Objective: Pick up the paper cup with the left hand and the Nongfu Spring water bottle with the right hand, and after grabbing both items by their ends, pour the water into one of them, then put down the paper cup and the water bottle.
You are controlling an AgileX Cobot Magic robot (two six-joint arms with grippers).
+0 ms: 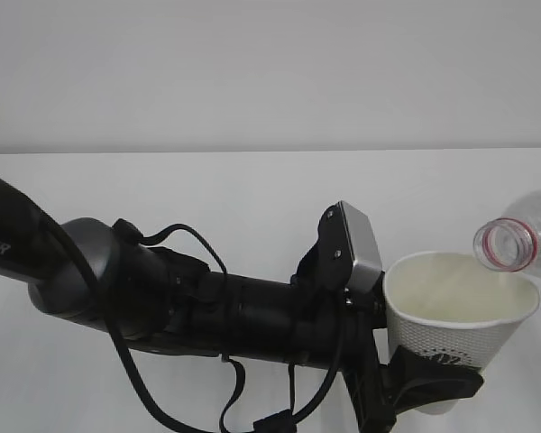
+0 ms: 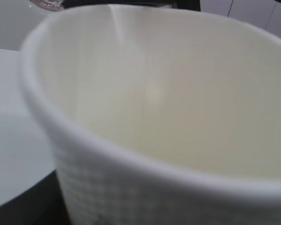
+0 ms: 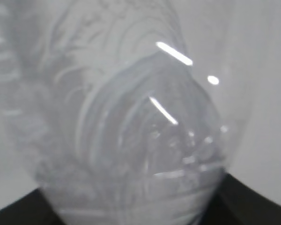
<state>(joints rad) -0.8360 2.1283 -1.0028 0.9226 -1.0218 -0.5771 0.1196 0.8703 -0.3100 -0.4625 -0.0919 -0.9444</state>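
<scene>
White paper cup sits upright in the left hand, clamped low on its wall; thin and crushable, so gentle pressure suits. Right hand, unseen, evidently grips the tilted Nongfu Spring water bottle by its base, mouth over the rim.

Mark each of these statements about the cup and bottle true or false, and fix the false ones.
1. The left gripper holds the paper cup upright. True.
2. The water bottle still has its cap on. False: its red-ringed mouth is open.
3. The bottle's mouth is at the cup's rim. True.
4. The cup lies on its side on the table. False: it is held upright, mouth up.
</scene>
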